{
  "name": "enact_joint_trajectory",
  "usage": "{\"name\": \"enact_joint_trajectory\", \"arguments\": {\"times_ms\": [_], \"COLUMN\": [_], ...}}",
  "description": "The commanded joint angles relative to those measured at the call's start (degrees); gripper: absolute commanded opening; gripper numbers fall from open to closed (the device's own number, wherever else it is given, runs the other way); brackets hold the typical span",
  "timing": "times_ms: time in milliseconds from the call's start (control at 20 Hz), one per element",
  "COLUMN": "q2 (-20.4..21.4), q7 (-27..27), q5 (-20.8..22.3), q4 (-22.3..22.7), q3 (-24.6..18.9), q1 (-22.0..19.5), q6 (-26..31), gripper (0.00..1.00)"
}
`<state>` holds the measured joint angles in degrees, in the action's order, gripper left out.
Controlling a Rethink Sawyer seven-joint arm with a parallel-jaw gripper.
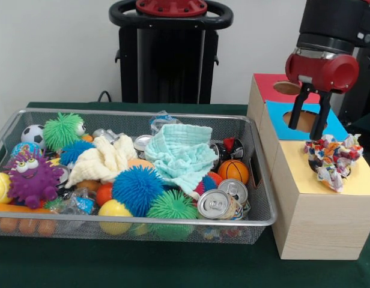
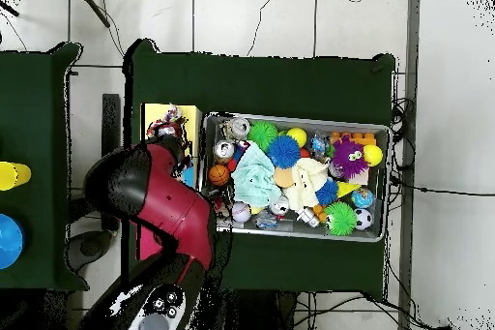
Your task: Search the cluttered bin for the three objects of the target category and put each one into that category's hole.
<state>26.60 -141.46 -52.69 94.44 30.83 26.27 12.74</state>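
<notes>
Front view, fabric bundle (image 1: 332,160) on yellow-topped box (image 1: 305,180), below open end effector (image 1: 311,123)

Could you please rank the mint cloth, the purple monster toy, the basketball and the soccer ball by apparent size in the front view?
1. Mint cloth, clearly largest.
2. Purple monster toy.
3. Basketball and soccer ball: they look alike, and the soccer ball sits farther back in the bin and is partly hidden, so I would not rank them.

A mint cloth (image 1: 182,155) is lying beside a pale yellow cloth (image 1: 104,161). Spiky balls, blue (image 1: 137,189), green (image 1: 171,206) and purple with eyes (image 1: 32,177), are crowding drink cans (image 1: 216,204), a small basketball (image 1: 233,170) and a soccer ball (image 1: 33,134).
</notes>
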Motion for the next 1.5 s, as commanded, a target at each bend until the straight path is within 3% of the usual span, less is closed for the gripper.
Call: {"name": "enact_joint_trajectory", "arguments": {"times_ms": [50, 450, 800, 1350, 1500], "q2": [2.4, 2.5, 5.0, 4.4, 1.6], "q7": [-11.7, -11.8, -16.9, -16.0, -13.8], "q5": [-1.4, -0.4, -0.3, -1.7, -3.4], "q4": [4.7, 4.3, 8.3, 9.3, 7.4], "q3": [-11.6, -12.6, -21.8, -23.2, -18.6], "q1": [-3.8, -4.5, -8.4, -8.9, -6.1], "q6": [-6.1, -7.2, -15.4, -15.7, -9.8], "gripper": [1.0, 1.0, 1.0, 1.0, 1.0]}}
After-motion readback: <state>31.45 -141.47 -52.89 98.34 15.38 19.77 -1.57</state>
